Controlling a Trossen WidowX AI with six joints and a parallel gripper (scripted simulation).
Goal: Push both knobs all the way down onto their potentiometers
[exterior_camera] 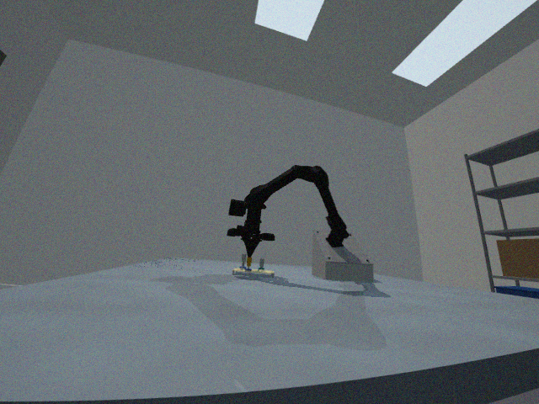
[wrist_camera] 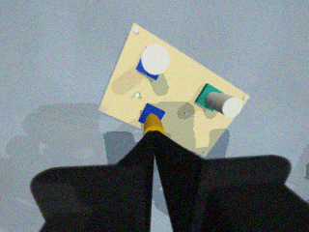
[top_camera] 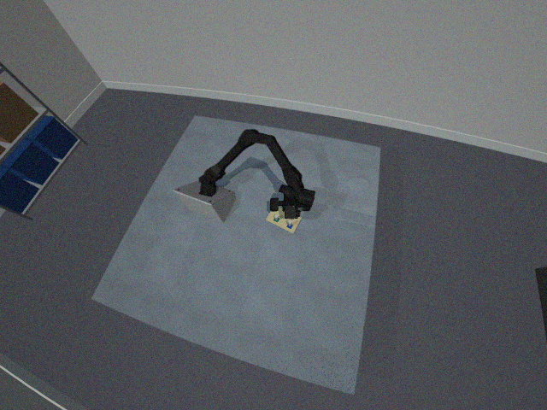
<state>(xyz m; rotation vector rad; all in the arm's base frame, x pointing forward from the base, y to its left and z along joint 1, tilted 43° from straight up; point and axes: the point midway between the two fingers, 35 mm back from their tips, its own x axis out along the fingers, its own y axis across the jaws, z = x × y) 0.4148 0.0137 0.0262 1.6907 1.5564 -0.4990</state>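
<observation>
The cream circuit board (top_camera: 283,224) (exterior_camera: 262,273) (wrist_camera: 183,72) stands on the table. My gripper (exterior_camera: 249,256) (wrist_camera: 153,135) is shut with nothing between its fingers. It points down, its tips at the top of the yellow knob (exterior_camera: 248,263) (wrist_camera: 154,124), seeming to touch it. That knob stands over a blue potentiometer (wrist_camera: 152,110); its lower end is hard to judge. A white-topped knob (exterior_camera: 242,259) (wrist_camera: 155,59) stands over another blue potentiometer (wrist_camera: 144,71). A grey knob with a white top (exterior_camera: 261,263) (wrist_camera: 223,103) stands over the green potentiometer (wrist_camera: 207,94). In the top view the gripper hides the yellow knob.
The white-topped and grey knobs stand upright close to my fingers. The arm's grey base block (top_camera: 201,206) (exterior_camera: 349,270) stands on the table to one side of the board. A shelf rack (exterior_camera: 481,217) with blue bins (top_camera: 35,163) stands beyond the table.
</observation>
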